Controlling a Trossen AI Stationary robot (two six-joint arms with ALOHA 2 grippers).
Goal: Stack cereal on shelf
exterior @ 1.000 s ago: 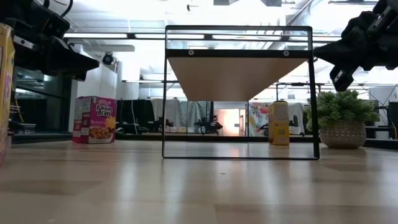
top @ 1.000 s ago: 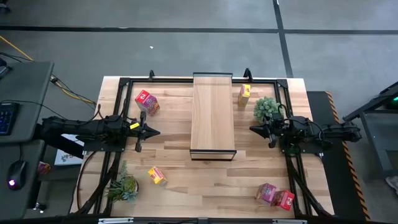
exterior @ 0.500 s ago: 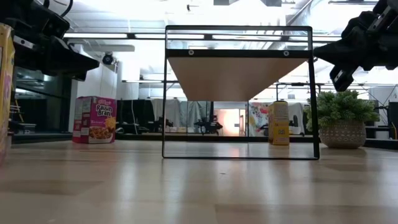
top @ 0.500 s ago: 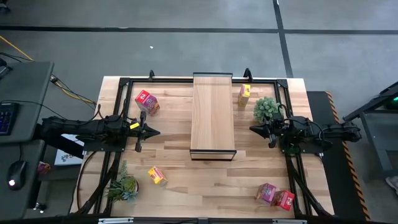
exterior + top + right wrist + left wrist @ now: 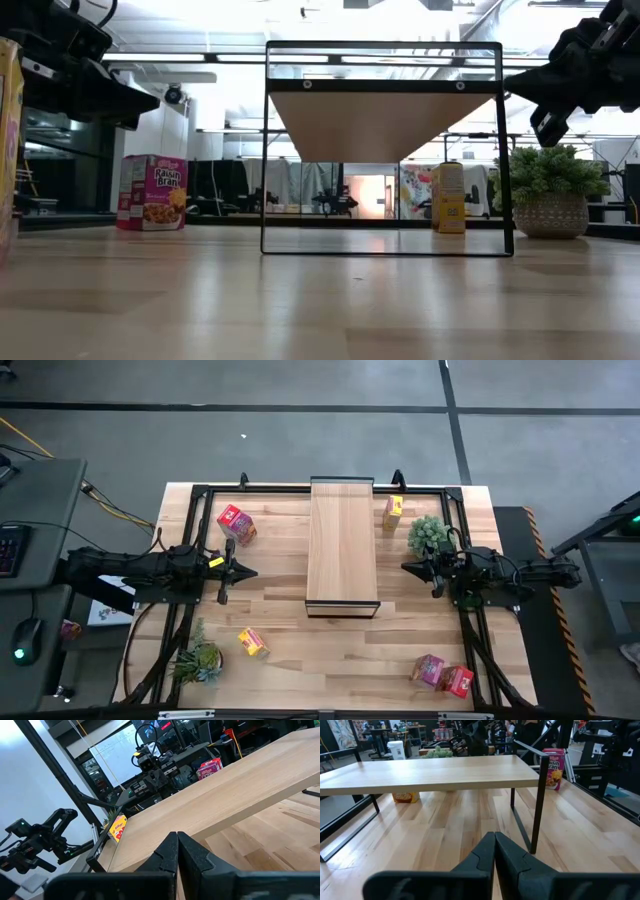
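Here | shelf (image 5: 342,540) between left claw (image 5: 246,571) and right claw (image 5: 408,567)

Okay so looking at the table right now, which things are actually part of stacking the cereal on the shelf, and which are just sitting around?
Part of the job:
shelf
pink box
yellow box at the back
yellow box in front
pink box in front
left gripper, shut
right gripper, shut

Just lying about:
back plant
front plant
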